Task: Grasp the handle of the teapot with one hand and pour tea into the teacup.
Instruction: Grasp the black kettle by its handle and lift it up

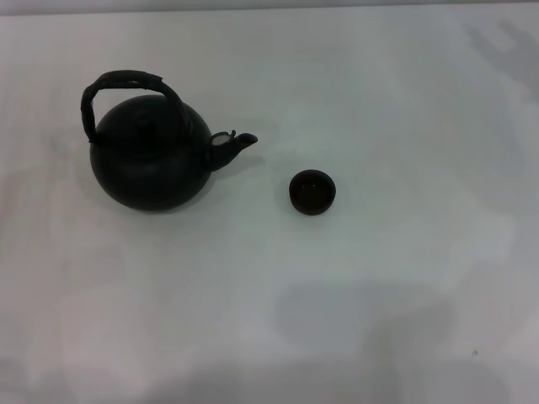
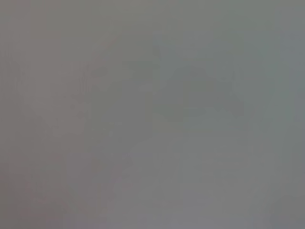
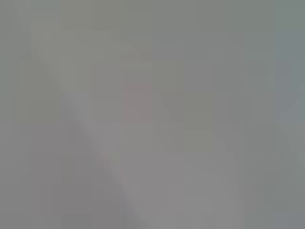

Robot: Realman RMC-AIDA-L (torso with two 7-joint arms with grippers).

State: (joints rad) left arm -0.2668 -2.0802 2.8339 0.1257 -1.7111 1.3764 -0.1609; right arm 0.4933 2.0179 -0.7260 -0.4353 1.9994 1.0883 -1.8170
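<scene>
Since the teapot (image 1: 153, 160) rests untouched on the worktop (image 1: 404, 278) with its handle (image 1: 126, 84) free, the teacup (image 1: 312, 191) at its three o'clock, and neither arm visible, you cannot tell the fingers' state, so everything remains.

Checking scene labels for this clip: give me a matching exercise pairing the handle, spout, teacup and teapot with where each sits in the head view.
Things:
1. handle
2. spout
3. teacup
4. teapot

Places:
A. alone on the table, toward the robot's right
B. arched over the lid
C. toward the robot's left, standing upright
D. pointing toward the cup, not touching it

Pairs: 1-B, 2-D, 3-A, 4-C

Neither gripper is in view.
</scene>
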